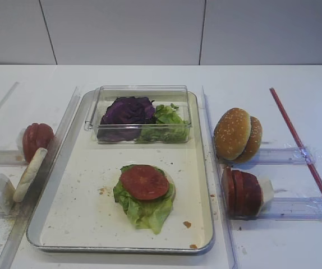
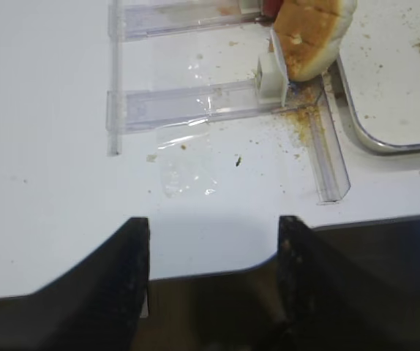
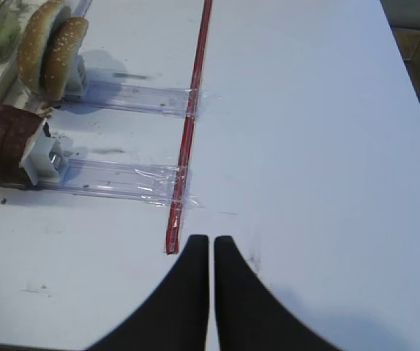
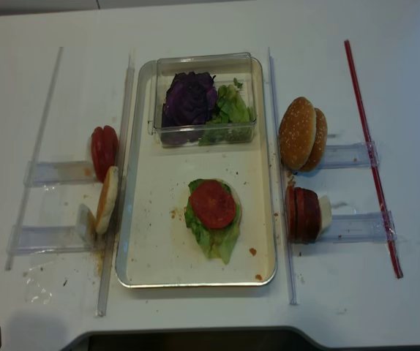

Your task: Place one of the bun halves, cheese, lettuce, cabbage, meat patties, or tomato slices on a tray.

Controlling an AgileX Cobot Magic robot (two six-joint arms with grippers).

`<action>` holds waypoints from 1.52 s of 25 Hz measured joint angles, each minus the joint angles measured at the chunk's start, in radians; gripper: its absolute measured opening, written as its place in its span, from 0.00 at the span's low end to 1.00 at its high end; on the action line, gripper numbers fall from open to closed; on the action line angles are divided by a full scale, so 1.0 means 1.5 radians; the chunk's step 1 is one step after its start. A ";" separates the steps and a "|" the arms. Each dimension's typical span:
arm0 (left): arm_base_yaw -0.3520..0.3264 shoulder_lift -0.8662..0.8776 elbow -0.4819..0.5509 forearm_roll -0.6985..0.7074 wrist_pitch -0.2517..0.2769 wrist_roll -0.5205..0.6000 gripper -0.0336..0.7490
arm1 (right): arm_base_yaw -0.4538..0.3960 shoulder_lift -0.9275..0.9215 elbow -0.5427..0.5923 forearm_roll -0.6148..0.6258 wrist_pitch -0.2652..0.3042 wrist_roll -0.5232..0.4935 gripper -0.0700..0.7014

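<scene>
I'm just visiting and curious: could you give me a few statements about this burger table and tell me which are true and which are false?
1. A tomato slice lies on lettuce in the tray. True.
2. The clear box holds only lettuce. False: it holds purple cabbage on the left and green leaves on the right.
3. The sesame buns stand on edge to the right of the tray. True.
4. The right gripper is wide open. False: its jaws are shut together.
5. The left gripper holds a bun. False: its jaws stand apart and empty above the bare table.
</scene>
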 joint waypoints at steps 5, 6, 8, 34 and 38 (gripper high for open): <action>0.000 -0.032 0.006 -0.001 -0.015 0.021 0.51 | 0.000 0.000 0.000 0.000 0.000 0.000 0.15; 0.000 -0.032 0.009 -0.003 -0.025 0.023 0.51 | 0.000 0.000 0.000 0.000 0.000 0.000 0.15; 0.000 -0.032 0.022 -0.011 -0.046 0.027 0.51 | 0.000 0.000 0.000 0.000 0.000 0.000 0.15; 0.000 -0.032 0.031 -0.012 -0.062 0.024 0.50 | 0.000 0.000 0.000 0.000 0.000 -0.001 0.15; 0.000 -0.032 0.031 -0.012 -0.062 0.024 0.50 | 0.000 0.000 0.000 0.000 0.000 -0.001 0.15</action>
